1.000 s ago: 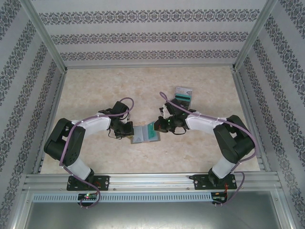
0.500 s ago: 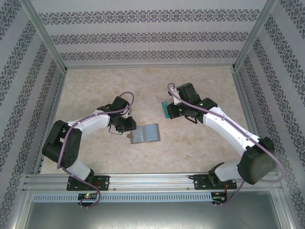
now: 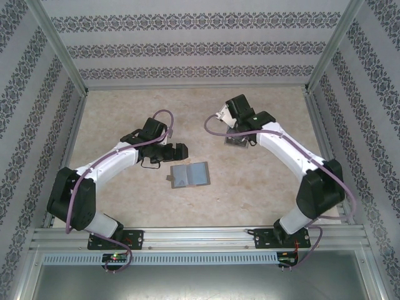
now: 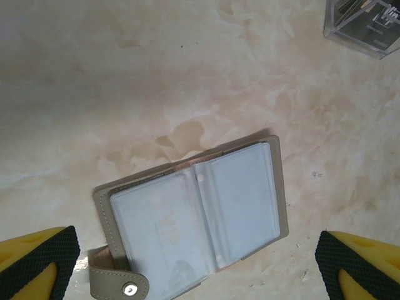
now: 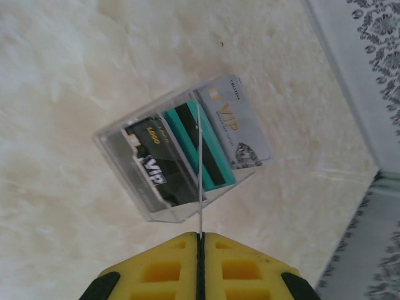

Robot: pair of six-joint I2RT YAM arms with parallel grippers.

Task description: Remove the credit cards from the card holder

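From above, we see the holder (image 3: 189, 175) lying open and flat on the desk (image 3: 125, 112), roughly midway between the two arms. The left pincer (image 3: 175, 153) hangs just beyond the holder's far left corner, jaws apart, not touching it. The right pincer (image 3: 237, 134) is over the clear case (image 3: 237, 142), well apart from the holder.

From the left wrist, we look down on the open holder, pale blue-grey halves up, snap tab at lower left. The yellow fingers (image 4: 37, 265) stand wide on either side.

From the right wrist, the pincer is closed on a thin card (image 5: 199, 187) seen edge-on above the case, which contains black, teal and grey cards.
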